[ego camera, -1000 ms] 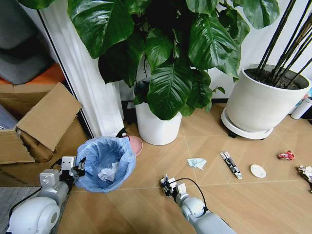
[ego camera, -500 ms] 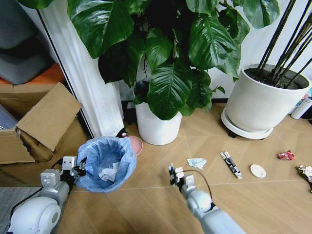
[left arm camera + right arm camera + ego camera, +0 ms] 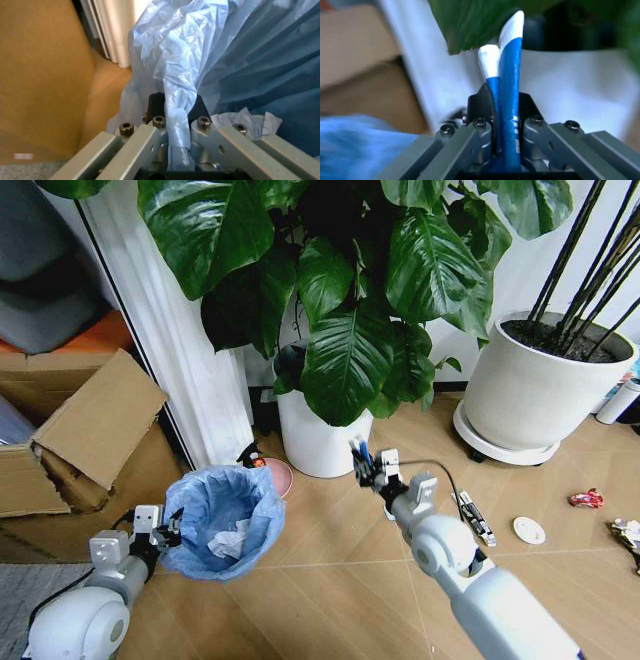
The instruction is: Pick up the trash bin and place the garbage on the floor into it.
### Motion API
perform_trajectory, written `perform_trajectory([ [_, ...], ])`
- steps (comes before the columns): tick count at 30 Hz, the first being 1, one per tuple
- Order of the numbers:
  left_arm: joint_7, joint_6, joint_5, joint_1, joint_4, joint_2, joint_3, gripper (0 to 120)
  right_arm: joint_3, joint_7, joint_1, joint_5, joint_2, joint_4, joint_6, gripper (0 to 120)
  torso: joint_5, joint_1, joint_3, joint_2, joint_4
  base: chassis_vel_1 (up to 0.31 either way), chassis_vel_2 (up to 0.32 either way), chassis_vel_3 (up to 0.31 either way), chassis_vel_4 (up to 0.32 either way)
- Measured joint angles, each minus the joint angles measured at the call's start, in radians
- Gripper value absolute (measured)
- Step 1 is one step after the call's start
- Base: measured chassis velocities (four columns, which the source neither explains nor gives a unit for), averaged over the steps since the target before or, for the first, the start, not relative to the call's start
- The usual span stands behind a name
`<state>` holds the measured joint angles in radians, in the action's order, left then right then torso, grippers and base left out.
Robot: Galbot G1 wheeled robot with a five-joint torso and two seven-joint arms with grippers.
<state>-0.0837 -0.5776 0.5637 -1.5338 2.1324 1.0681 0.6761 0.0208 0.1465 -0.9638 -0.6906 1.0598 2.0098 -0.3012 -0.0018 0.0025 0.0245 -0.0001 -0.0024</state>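
The trash bin, lined with a crinkly light-blue bag, hangs tilted at the lower left with a white paper wad inside. My left gripper is shut on its rim; in the left wrist view the bag rim is pinched between the fingers. My right gripper is raised in front of the middle plant pot, shut on a blue-white tube. More garbage lies on the floor to the right: a printed wrapper, a white disc, a red wrapper and a white wad.
A white plant pot with big leaves stands behind the right gripper. A larger white pot on a wheeled base sits at the back right. Cardboard boxes and a white curtain crowd the left. A pink dish lies behind the bin.
My right arm has risen from the floor, up and away from me, carrying the blue-white tube. The bin in my left gripper has shifted slightly nearer and tilted.
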Motion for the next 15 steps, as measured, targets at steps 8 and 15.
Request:
perform_trajectory([
  [8, -0.01, -0.015, 0.034, 0.035, -0.007, -0.04, -0.057, 0, -0.201, 0.039, 0.075, -0.134, -0.005, 0.089, -0.021, 4, -0.0005, 0.0, 0.0, 0.0, -0.0003, 0.0, 0.0, 0.0, 0.0],
  [15, -0.012, -0.019, 0.038, 0.042, -0.002, -0.049, -0.066, 0, -0.315, 0.05, 0.14, -0.145, 0.067, 0.043, -0.024, 4, -0.0002, 0.0, 0.0, 0.0, -0.0002, 0.0, 0.0, 0.0, 0.0],
])
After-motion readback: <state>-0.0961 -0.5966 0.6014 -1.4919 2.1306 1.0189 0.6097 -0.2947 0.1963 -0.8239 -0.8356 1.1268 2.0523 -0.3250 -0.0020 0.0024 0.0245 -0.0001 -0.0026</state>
